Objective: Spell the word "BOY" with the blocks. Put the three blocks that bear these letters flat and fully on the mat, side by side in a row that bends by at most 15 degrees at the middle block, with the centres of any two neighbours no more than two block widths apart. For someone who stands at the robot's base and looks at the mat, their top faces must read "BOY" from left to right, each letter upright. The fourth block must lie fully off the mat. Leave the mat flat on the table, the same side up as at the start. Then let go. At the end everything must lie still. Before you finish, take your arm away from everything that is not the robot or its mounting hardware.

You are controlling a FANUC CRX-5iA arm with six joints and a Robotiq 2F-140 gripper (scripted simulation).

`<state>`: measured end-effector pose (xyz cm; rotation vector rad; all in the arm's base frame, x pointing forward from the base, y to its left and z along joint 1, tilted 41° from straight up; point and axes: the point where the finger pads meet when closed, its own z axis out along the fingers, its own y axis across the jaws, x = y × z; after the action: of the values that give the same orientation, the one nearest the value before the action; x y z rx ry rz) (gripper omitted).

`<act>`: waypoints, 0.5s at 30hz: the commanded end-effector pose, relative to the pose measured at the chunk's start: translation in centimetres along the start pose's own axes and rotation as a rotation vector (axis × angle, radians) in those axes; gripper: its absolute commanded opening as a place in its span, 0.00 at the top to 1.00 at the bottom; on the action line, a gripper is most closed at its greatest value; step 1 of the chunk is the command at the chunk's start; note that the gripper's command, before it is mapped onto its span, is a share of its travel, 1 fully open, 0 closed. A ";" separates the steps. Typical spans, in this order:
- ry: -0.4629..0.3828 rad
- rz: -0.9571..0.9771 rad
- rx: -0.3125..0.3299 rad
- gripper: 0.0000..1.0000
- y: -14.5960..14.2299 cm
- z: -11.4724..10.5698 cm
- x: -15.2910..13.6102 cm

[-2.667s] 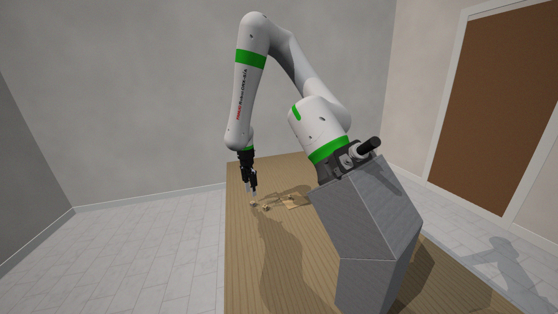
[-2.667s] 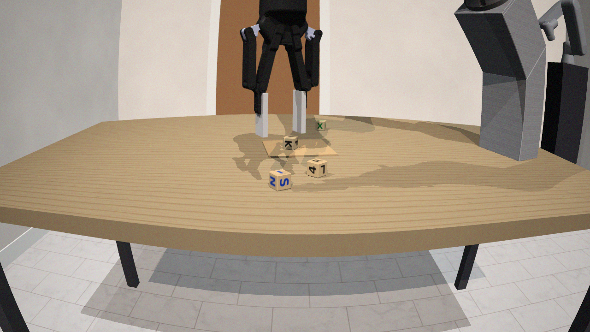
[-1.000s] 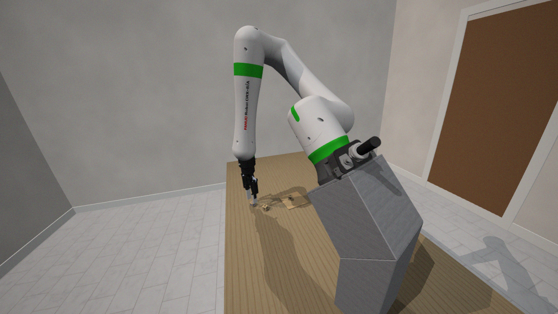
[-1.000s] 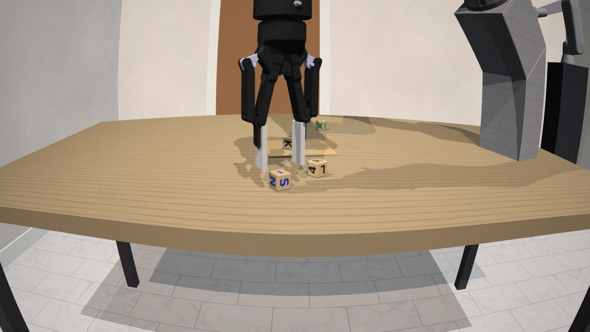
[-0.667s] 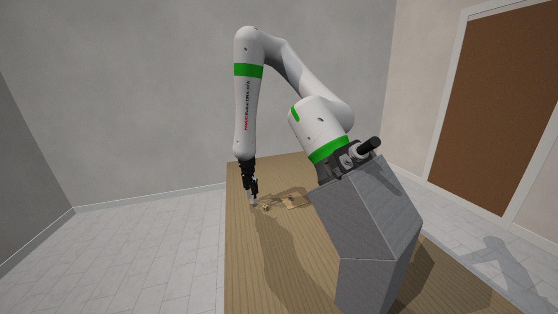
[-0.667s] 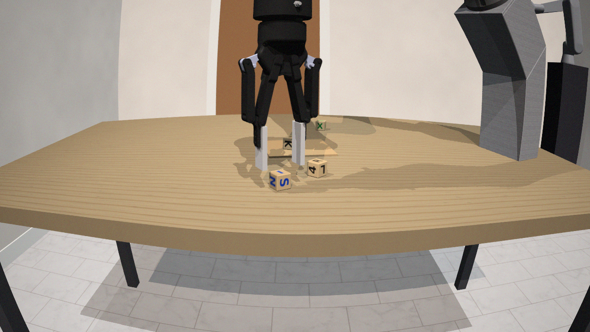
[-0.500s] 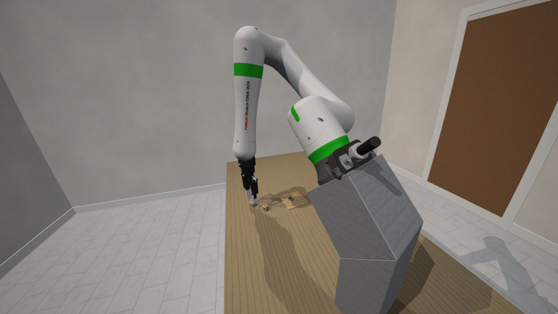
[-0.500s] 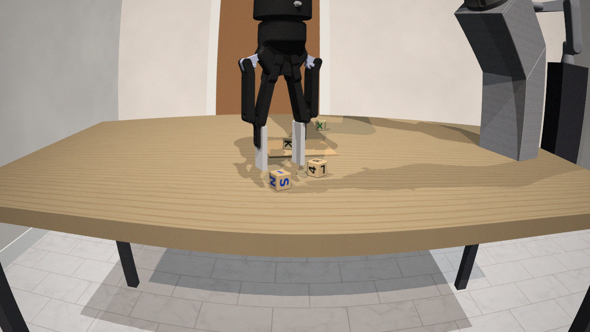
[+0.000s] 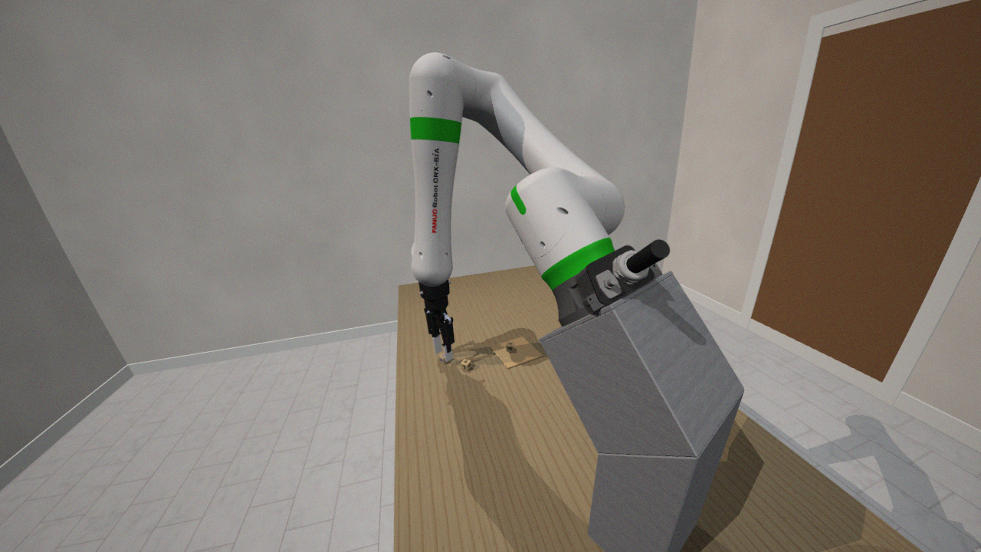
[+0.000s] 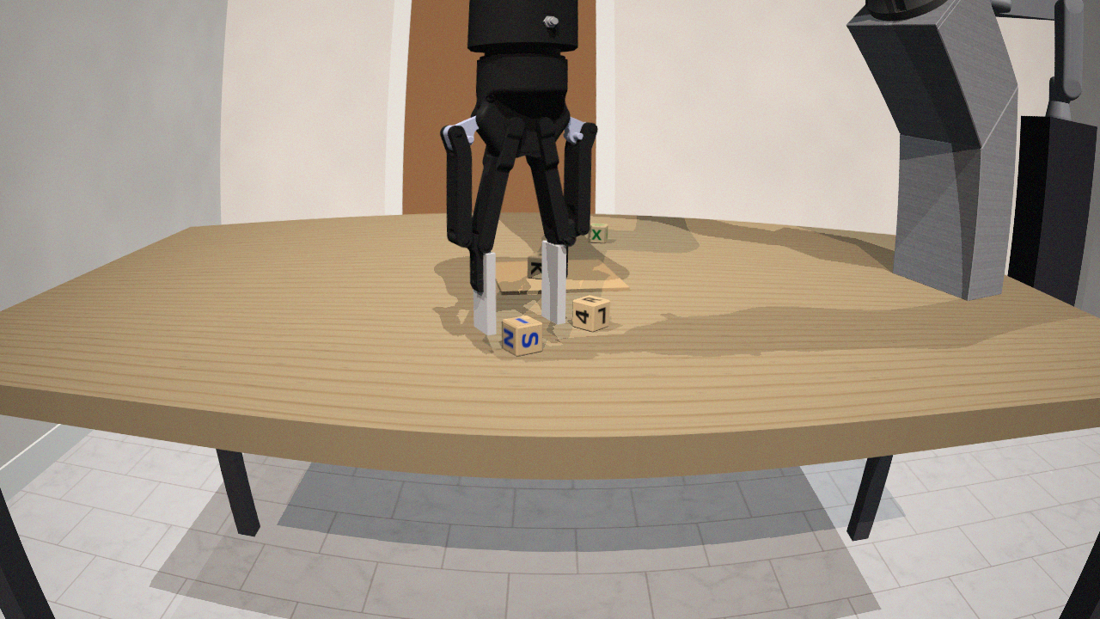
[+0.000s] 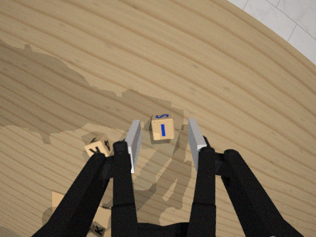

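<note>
We hold our black gripper [image 9: 442, 355] [image 10: 520, 323] [image 11: 164, 130] with its grey fingertips apart, near the wooden blue-lettered block [image 10: 522, 336] [image 11: 162, 129].

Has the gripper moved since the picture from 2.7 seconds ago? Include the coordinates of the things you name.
Yes. In the exterior view, the gripper [image 9: 442, 356] [image 10: 521, 327] [image 11: 164, 130] has come down, its fingertips now nearer the table top [image 9: 480, 302] [image 10: 230, 346] [image 11: 230, 66].
</note>
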<state>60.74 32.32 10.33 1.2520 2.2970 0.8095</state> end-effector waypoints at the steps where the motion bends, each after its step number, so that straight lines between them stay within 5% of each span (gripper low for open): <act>1: -0.002 0.000 -0.003 0.63 0.1 0.5 0.0; 15: -0.002 0.000 -0.003 0.63 0.1 1.6 0.0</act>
<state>61.70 32.84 9.25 1.2531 2.2995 0.8066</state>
